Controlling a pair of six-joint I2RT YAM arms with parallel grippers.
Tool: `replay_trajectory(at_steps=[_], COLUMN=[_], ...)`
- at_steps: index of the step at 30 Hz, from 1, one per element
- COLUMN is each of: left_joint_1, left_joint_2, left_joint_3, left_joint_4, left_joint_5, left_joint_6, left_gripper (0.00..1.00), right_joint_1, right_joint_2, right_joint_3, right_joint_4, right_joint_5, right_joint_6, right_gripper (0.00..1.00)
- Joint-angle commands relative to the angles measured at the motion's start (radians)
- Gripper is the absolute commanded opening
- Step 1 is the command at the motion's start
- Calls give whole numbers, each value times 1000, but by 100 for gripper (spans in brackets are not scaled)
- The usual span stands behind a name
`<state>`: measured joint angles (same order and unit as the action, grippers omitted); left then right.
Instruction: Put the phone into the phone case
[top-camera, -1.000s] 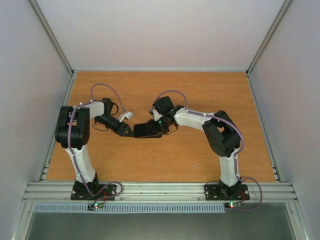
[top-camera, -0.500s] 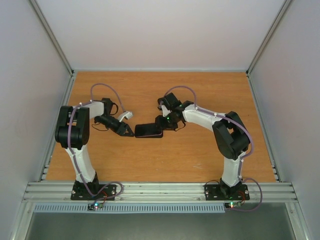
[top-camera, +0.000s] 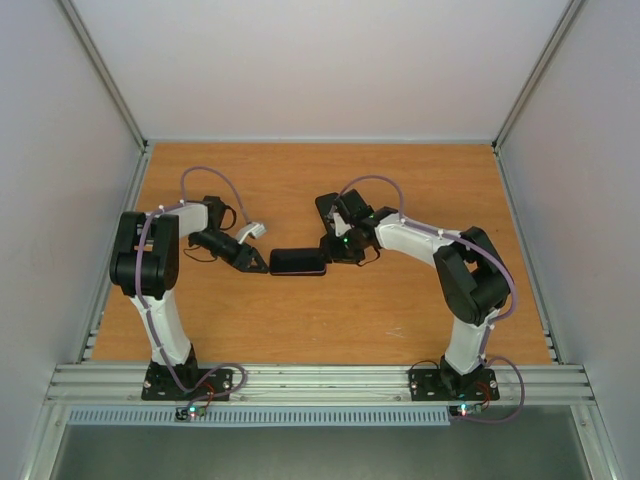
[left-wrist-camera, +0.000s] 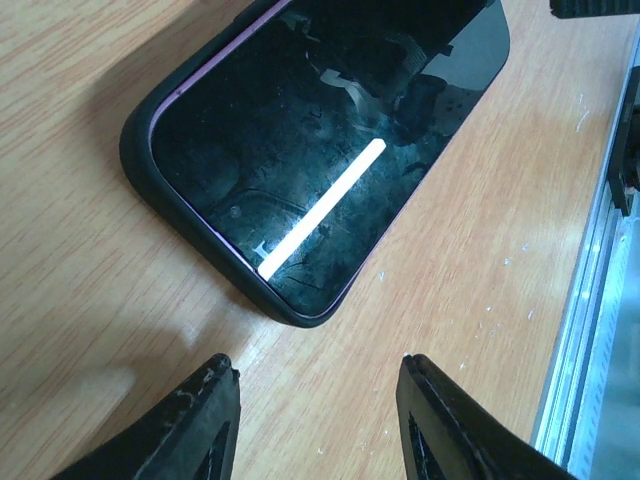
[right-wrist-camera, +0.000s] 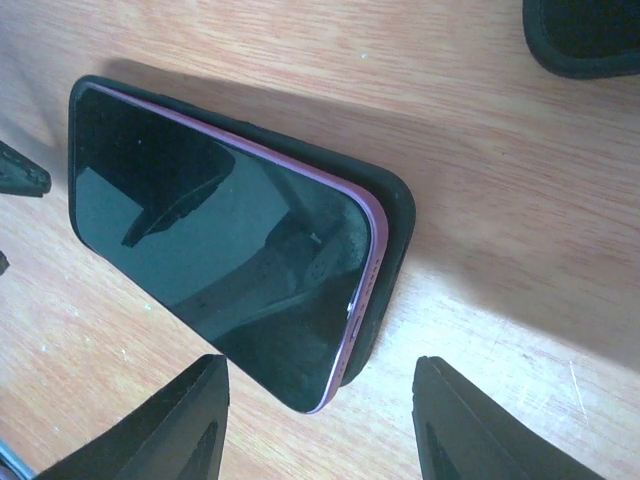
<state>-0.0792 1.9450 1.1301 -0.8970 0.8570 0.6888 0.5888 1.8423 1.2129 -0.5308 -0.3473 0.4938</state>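
The right claw (right-wrist-camera: 320, 375) is backing off the phone (right-wrist-camera: 215, 255), which it was covering a second ago, and is now hanging spread wide and empty near its end. The left claw (left-wrist-camera: 318, 375) is waiting at the other end, likewise open and holding nothing. The phone is lying screen-up in the phone case (right-wrist-camera: 395, 225) mid-desk, but its purple edge is riding proud at the right-hand end, so a final press is probably wanting. The wooden desk (top-camera: 300, 320) is sitting between pale walls (top-camera: 300, 70).
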Motion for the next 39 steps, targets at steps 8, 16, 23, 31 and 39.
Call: replay_trajectory(at_steps=[8,16,23,31,39], left_joint_1=[-2,-24,-48,-54,-59], left_joint_2=[26,49,64,91,105], left_joint_3=[18,49,76,108,121], left_joint_4=[10,23,58,51,36], left_joint_5=[28,11,-4,-7,-13], left_joint_6=[-1,-48,-110,-133,-135], left_gripper=[44,45,45,46,46], right_joint_1=[-2,-2,-2,-1,-2], right_joint_2=[-15,13,8,14,24], right_joint_3=[-49,-50,-60,-73,-96], right_joint_4=[107,134,133,149,179], right_joint_5=[-21,-17,16,18,-5], right_joint_6=[2,0,-5,-2,4], right_gripper=[33,24,25,25,16])
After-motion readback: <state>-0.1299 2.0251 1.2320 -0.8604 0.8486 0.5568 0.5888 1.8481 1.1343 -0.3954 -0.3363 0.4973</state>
